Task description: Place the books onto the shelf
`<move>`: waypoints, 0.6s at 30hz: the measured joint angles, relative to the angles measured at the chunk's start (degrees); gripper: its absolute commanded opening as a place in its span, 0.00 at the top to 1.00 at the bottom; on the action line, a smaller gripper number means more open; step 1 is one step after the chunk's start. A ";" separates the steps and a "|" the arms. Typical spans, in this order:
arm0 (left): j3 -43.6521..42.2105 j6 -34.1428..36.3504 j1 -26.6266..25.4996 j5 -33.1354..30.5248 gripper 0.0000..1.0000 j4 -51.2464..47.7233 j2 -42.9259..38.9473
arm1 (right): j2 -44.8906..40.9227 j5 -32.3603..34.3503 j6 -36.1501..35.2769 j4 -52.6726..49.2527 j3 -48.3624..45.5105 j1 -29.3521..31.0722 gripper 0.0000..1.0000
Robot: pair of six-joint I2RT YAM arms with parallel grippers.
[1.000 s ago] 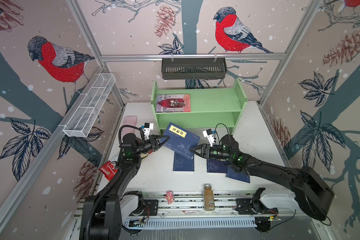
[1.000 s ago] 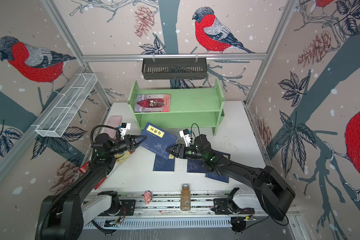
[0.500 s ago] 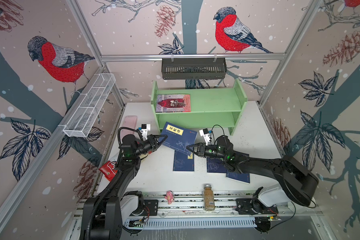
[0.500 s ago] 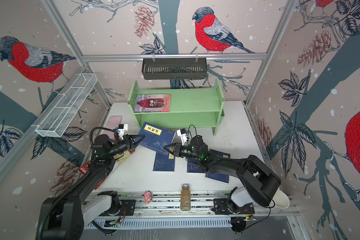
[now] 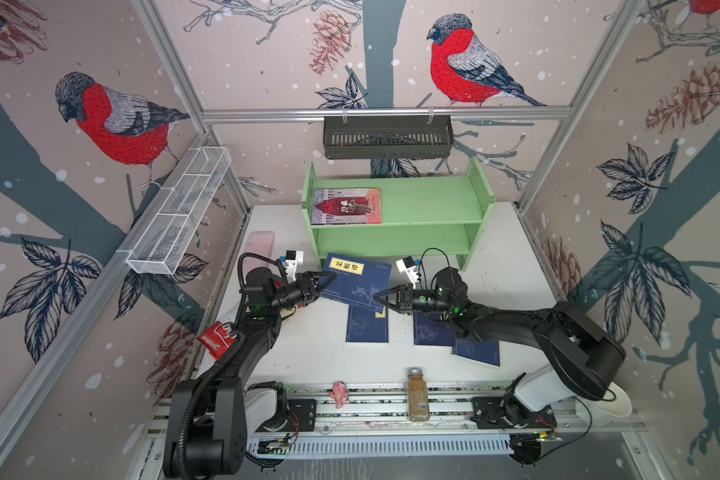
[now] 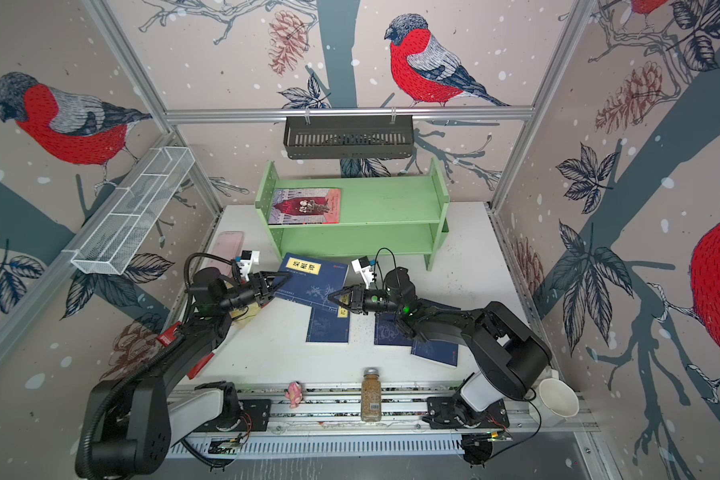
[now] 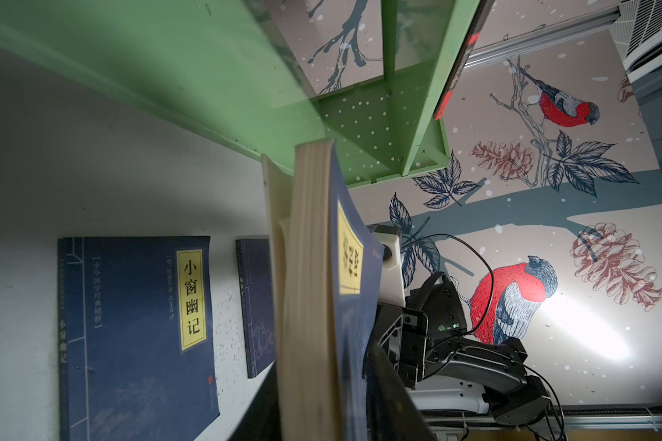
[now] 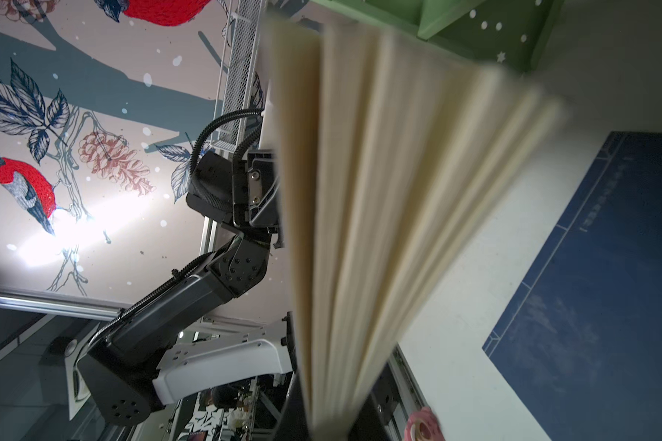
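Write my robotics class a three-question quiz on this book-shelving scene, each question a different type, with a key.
1. True or false: the pink-red book lies flat on the top tier of the shelf.
2. How many navy books lie flat on the table? A two, B three, C five.
3. Fill in: the right gripper is shut on the ____.
Key: 1 true; 2 B; 3 lifted navy book.

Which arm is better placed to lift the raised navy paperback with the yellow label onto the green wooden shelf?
Right, likely: the right gripper is shut on the navy paperback's corner; whether the left gripper grips it is unclear.
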 measured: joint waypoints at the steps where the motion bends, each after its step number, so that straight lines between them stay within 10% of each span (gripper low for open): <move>1: -0.02 0.35 0.02 0.44 0.66 -0.02 0.13 | -0.20 -0.57 -0.31 -0.72 0.17 -0.09 0.94; 8: -0.13 0.52 0.09 2.67 1.00 0.96 0.20 | -3.13 -1.57 -5.33 -9.64 2.80 -0.17 0.76; 18: 0.00 -1.42 0.11 1.22 1.00 2.95 1.16 | -1.60 -0.17 -5.49 -9.46 2.08 -0.66 0.57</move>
